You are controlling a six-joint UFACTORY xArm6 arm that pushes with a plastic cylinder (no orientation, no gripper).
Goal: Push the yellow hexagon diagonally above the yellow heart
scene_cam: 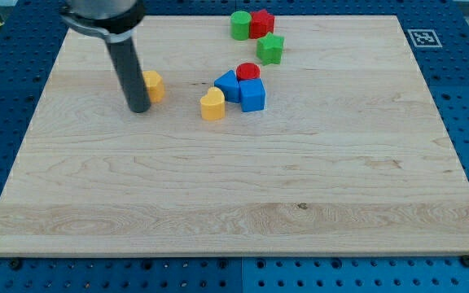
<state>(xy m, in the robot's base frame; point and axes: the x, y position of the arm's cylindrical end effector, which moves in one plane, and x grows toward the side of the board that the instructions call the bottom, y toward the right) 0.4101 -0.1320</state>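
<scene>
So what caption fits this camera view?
My tip touches the yellow hexagon block from the left, the yellow heart block to its right.

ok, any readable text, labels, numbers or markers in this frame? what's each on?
No readable words or numbers.
Only sign: a black-and-white square fiducial marker on the blue surface just outside the wooden board's top-right corner in the view; a pattern, not text.
The blocks and my tip carry no lettering.

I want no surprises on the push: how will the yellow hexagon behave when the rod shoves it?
The yellow hexagon looks squat and flat-sided, so it should slide, not roll or tip. My tip sits at its left edge, so an off-centre push may spin it. The wooden board looks smooth, so little drag.
</scene>
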